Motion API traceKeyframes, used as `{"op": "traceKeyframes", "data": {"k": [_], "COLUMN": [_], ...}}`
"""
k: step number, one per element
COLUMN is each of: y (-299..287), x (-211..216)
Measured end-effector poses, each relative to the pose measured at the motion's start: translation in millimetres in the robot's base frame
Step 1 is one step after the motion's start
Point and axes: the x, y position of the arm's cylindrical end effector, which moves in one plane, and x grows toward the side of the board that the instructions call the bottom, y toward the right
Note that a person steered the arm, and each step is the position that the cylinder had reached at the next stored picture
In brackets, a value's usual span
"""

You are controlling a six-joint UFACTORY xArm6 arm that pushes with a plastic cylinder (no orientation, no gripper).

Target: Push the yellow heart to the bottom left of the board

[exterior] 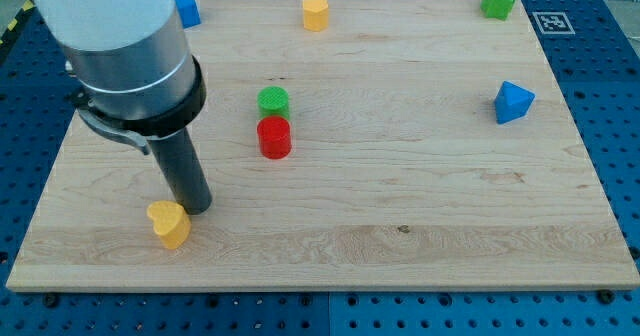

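Observation:
The yellow heart (169, 223) lies near the board's bottom left. My tip (197, 208) stands just to the heart's upper right, touching or almost touching it. The dark rod rises from there to the arm's grey body at the view's top left, which hides part of the board behind it.
A green cylinder (273, 101) and a red cylinder (274, 137) stand together in the middle. A yellow hexagonal block (316, 12) is at the top centre, a blue block (186, 8) at top left, a green star (498, 0) at top right, a blue triangular block (513, 102) at right. The wooden board (420, 206) has edges all round.

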Motion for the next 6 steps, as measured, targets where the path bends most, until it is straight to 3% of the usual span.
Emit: {"op": "traceKeyframes", "data": {"k": [2, 4, 5, 6], "y": [52.1, 5.2, 47.5, 34.4], "x": [0.0, 5.6, 16.4, 26.0]}}
